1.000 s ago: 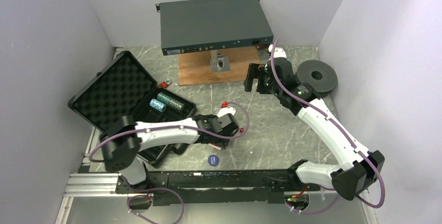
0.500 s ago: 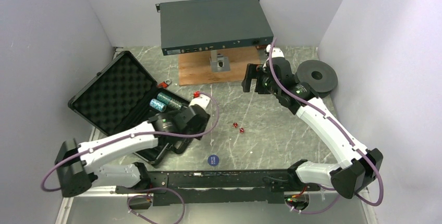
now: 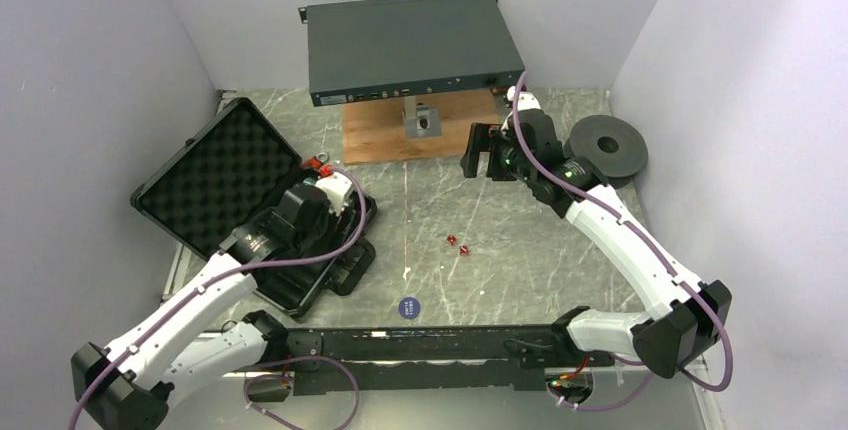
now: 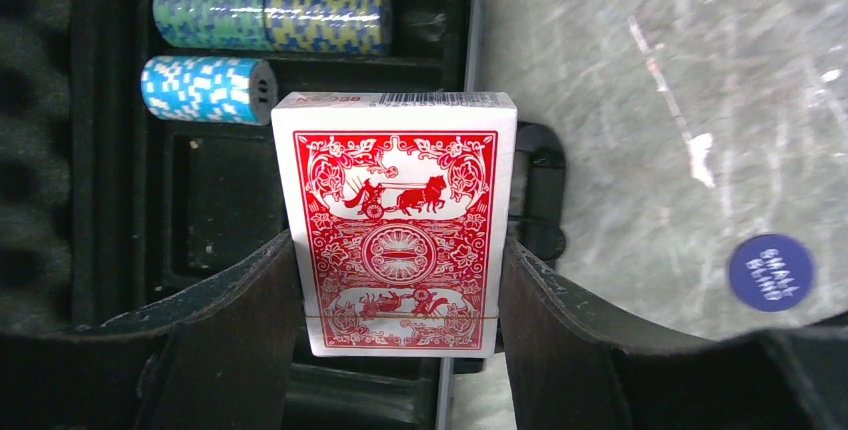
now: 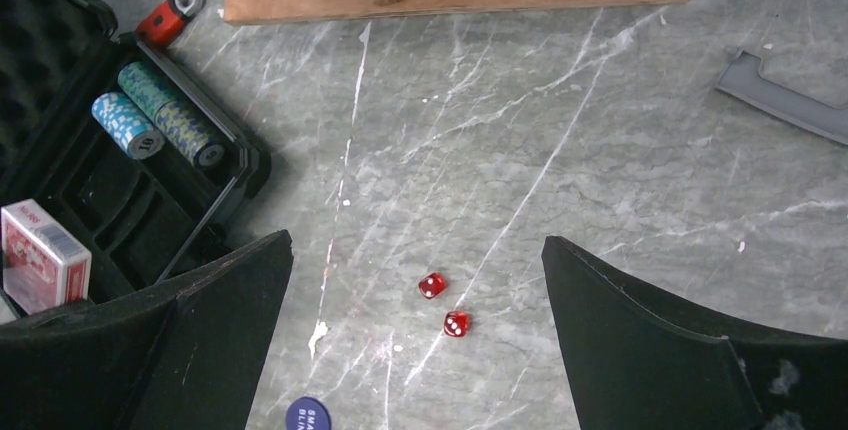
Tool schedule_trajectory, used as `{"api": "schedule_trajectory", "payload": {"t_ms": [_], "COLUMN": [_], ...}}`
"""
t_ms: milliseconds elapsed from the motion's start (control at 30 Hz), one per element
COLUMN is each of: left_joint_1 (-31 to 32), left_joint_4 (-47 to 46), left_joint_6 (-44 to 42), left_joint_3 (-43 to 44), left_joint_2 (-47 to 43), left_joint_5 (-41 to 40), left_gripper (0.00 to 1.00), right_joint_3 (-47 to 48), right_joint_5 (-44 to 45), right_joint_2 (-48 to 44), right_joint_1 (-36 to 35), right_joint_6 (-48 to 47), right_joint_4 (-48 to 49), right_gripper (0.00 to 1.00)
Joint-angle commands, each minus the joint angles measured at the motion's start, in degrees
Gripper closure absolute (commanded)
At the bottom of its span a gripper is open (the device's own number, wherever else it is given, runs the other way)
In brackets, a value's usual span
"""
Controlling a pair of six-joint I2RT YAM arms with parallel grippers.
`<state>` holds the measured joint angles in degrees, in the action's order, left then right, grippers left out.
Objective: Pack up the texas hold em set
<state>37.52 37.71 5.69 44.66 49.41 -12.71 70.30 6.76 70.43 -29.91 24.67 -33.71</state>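
Left claw [image 4: 397, 275], deck [image 4: 395, 200] now over briefcase [image 3: 215, 175]

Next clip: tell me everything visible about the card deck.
The card deck is a closed boxed pack, apparently glossy cardboard: red ornate back with a chariot design, white border, barcode on its far end. The left gripper clamps its long sides, face to the wrist camera, over the tray of the open black case, near the table-side edge. It does not touch the tray.
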Motion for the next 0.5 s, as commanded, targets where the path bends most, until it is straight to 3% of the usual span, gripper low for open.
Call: {"api": "schedule_trajectory", "payload": {"t_ms": [0, 333, 467], "left_joint_1": [-6.0, -15.7, -17.1], "left_joint_4": [-2.5, 3.9, 7.2], "left_joint_6": [-8.4, -12.6, -15.2], "left_joint_3": [1.1, 6.2, 9.0], "left_joint_2": [2.2, 16.0, 21.3], "left_joint_5": [5.0, 13.8, 13.4], "left_gripper": [1.00, 0.95, 0.94], "right_joint_3": [-0.6, -1.9, -1.9], "right_joint_5": [-1.1, -0.5, -0.3], "right_joint_2": [0.2, -0.1, 0.2], "right_joint_1": [0.2, 0.3, 0.2], "right_joint_6": [0.8, 0.4, 0.0], "right_joint_4": [2.4, 2.6, 2.6], "right_gripper": [0.00, 0.00, 0.00]}}
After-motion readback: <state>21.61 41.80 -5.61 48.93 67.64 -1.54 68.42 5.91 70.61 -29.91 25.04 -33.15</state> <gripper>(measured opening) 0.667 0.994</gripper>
